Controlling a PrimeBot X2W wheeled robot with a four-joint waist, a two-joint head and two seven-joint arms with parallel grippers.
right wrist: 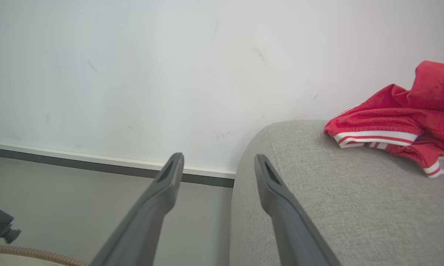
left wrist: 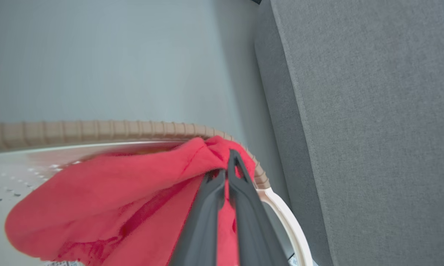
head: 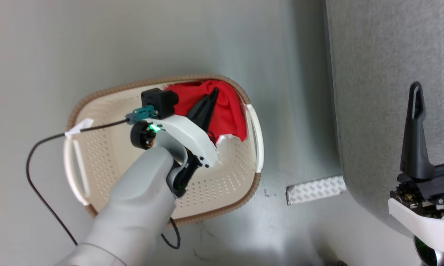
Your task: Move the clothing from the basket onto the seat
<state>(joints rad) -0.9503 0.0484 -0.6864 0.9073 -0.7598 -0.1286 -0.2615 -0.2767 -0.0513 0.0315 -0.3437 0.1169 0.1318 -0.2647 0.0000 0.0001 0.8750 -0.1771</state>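
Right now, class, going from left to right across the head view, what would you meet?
basket's left handle → clothing → right handle → tape → sofa

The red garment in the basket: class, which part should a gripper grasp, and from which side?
Probably its raised bunched fold, from above through the open top of the basket: the red garment lies heaped at one end, and the walls block any sideways approach. The left gripper is shut on that fold.
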